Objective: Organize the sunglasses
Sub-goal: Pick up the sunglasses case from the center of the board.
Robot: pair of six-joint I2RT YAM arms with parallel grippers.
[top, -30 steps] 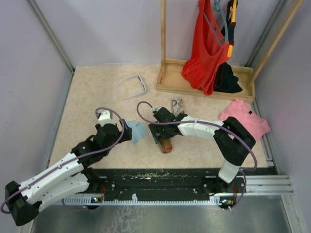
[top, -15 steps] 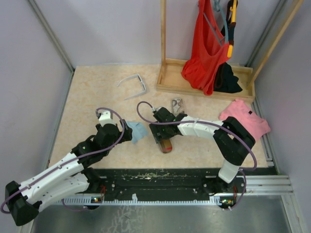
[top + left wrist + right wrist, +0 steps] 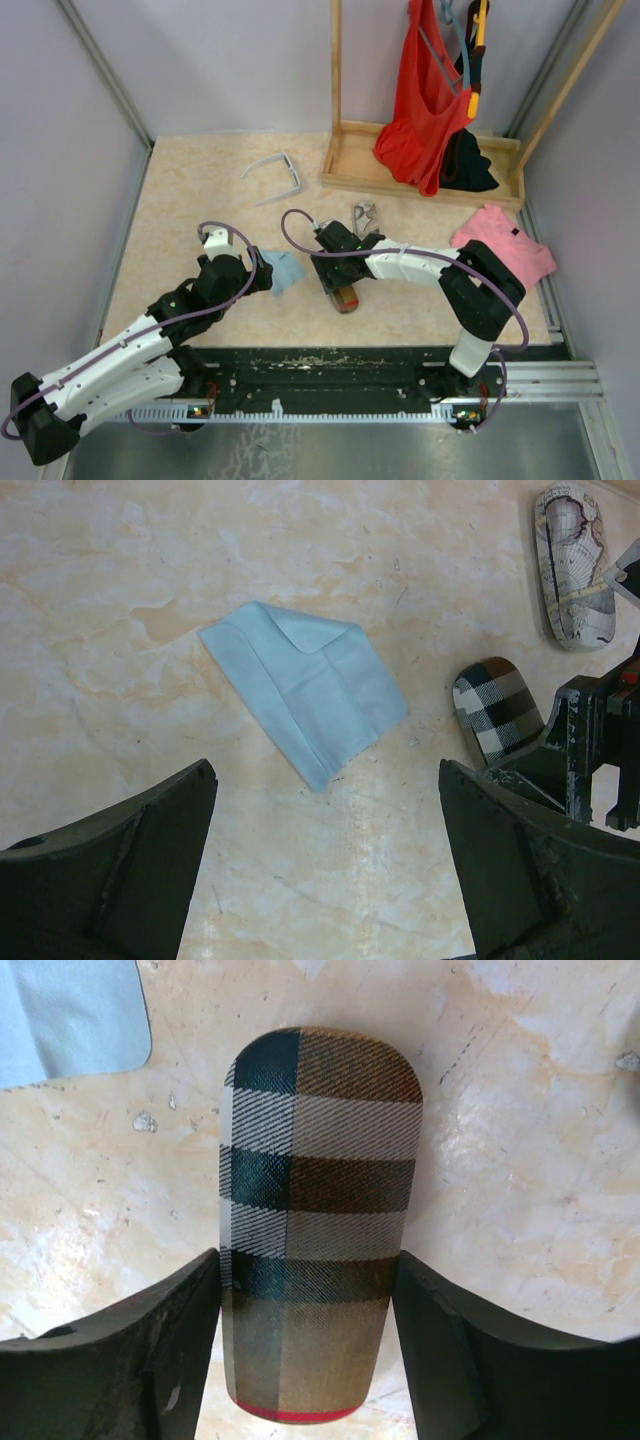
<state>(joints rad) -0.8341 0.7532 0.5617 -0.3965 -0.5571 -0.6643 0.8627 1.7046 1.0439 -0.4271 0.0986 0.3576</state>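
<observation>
Firstly, the left gripper (image 3: 326, 768) hangs left of the plaid case (image 3: 315, 1210), jaws wide apart and holding nothing, above a folded blue cloth (image 3: 305, 690).

Next, the white sunglasses (image 3: 273, 177) lie on the table beyond the plaid case and to its left, well apart from it and from both grippers. We judge them light and stiff but fragile, with thin arms that would bend or snap and slick lenses that would scratch. The arms appear unfolded. We would take hold across the front frame near the bridge, gently, and avoid the arms and lenses.

The right gripper (image 3: 308, 1260) straddles the plaid case, its fingers lying against both long sides. We read that as a grip on the case. Just beyond the plaid case lies a patterned case (image 3: 573, 565).

Hidden or unclear: the near end of the plaid case is partly cut off between the fingers, we cannot tell whether either case holds anything, and no other pair of glasses can be made out in any view.
</observation>
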